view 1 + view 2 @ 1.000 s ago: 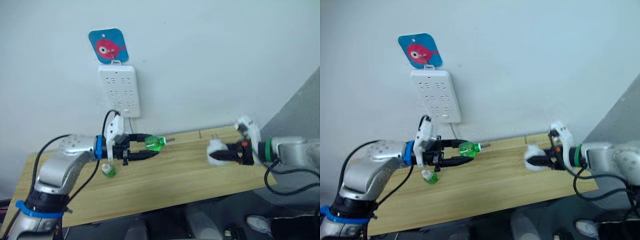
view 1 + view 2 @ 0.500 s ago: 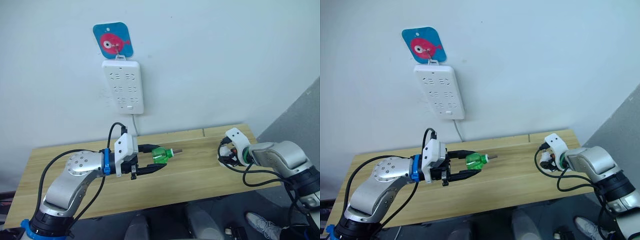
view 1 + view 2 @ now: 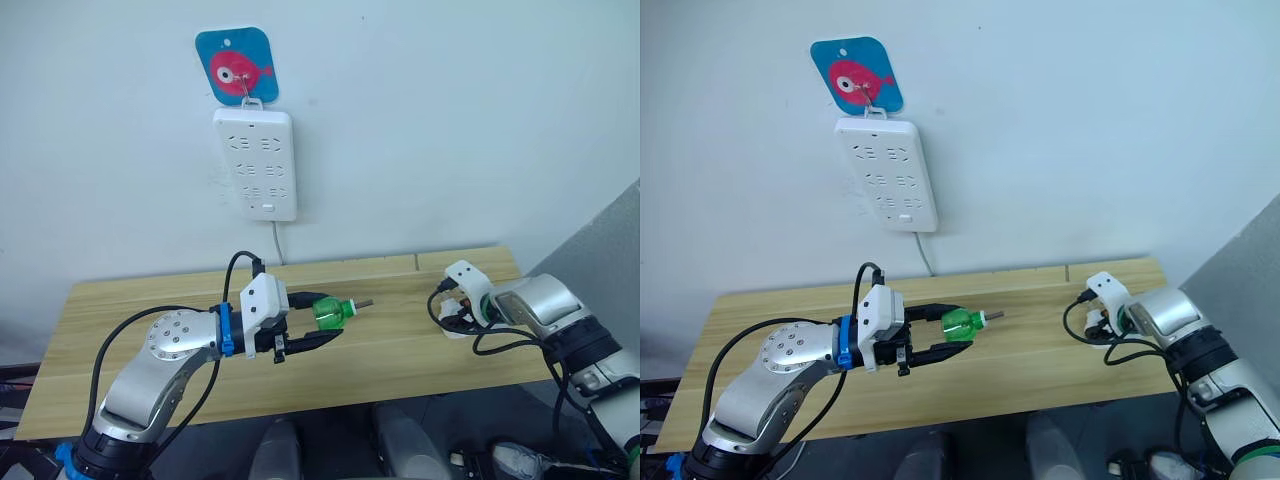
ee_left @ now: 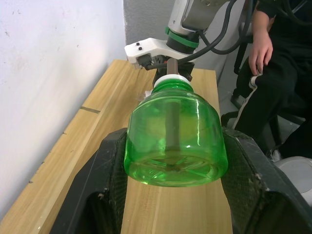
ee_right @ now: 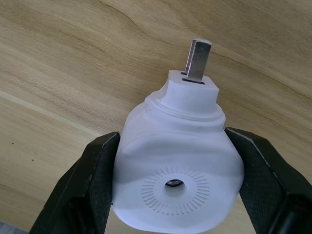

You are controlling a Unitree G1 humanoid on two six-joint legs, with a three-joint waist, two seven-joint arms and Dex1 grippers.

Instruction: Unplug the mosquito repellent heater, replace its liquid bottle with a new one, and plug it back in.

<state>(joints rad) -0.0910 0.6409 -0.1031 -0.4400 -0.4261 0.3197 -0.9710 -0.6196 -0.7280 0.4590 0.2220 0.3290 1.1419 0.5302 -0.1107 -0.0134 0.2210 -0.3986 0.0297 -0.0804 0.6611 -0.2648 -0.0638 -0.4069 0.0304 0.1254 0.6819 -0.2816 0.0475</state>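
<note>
A green liquid bottle (image 3: 330,312) lies sideways in the air over the middle of the wooden table (image 3: 400,350), wick pointing right. My left gripper (image 3: 322,316) is shut on its body; in the left wrist view the bottle (image 4: 173,139) sits between both fingers (image 4: 109,165). My right gripper (image 5: 175,146) is shut on the mosquito repellent heater (image 5: 183,122), a white rounded unit. Its metal prongs (image 5: 197,61) point sideways and its vented top faces the camera. This arm (image 3: 520,300) hangs over the table's right end.
A long white power strip (image 3: 256,163) hangs on the wall under a blue fish sign (image 3: 237,65), with a cord running down behind the table. A person in black (image 4: 273,63) sits beyond the table's right end.
The head camera has shifted. My right gripper has turned from pointing sideways towards the left arm to pointing down at the table. The left gripper still holds the green bottle level.
</note>
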